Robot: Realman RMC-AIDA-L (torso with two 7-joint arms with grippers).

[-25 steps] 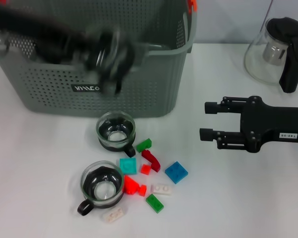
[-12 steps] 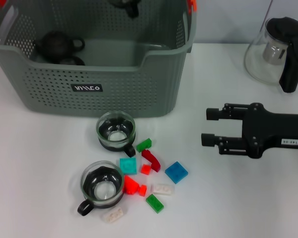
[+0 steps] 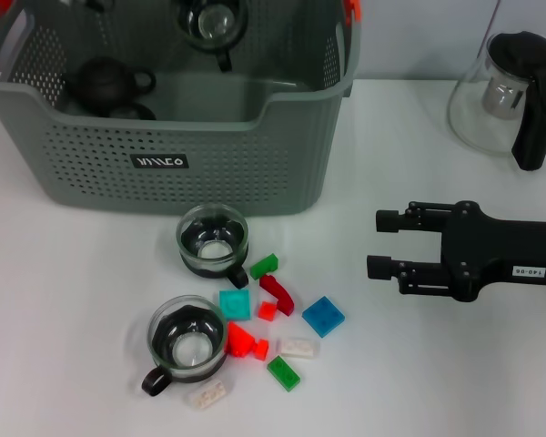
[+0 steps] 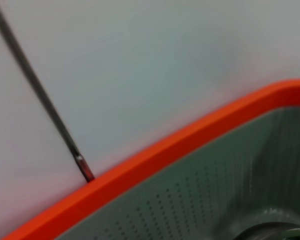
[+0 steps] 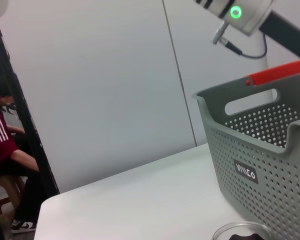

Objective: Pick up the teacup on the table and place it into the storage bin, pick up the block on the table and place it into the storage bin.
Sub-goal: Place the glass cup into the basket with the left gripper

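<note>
- Right gripper (image 3: 375,244), black with two parallel fingers, hovers over the white bench (image 3: 91,300) at about 3 o'clock from the scattered pieces; its fingers stand moderately apart with nothing between them and nothing touching them.
- Left gripper is not visible in the head view; its wrist camera looks along the orange rim clip and perforated inner wall of the large grey-green perforated plastic storage bin (image 3: 255,173), so I judge that arm to be over the bin's far side. Whether its fingers are spread or closed, I cannot tell.
- Inside the bin, at its 12 o'clock edge, a clear glass teacup with a dark base (image 3: 211,22) shows, and a dark teapot (image 3: 105,84) sits at the bin's 9 o'clock side.
- On the bench two more clear glass teacups with black handles wait: one (image 3: 213,240) just in front of the bin wall, another (image 3: 187,340) at 7 o'clock from it.
- Small plastic blocks lie between and beside them, among them a blue square block (image 3: 323,316) nearest the right gripper, at its 8 o'clock.
- Judgement: a cup delivery looks about finished; lowering the cup into the bin appears next. That calls for the left gripper to set the cup down in the bin.
</note>
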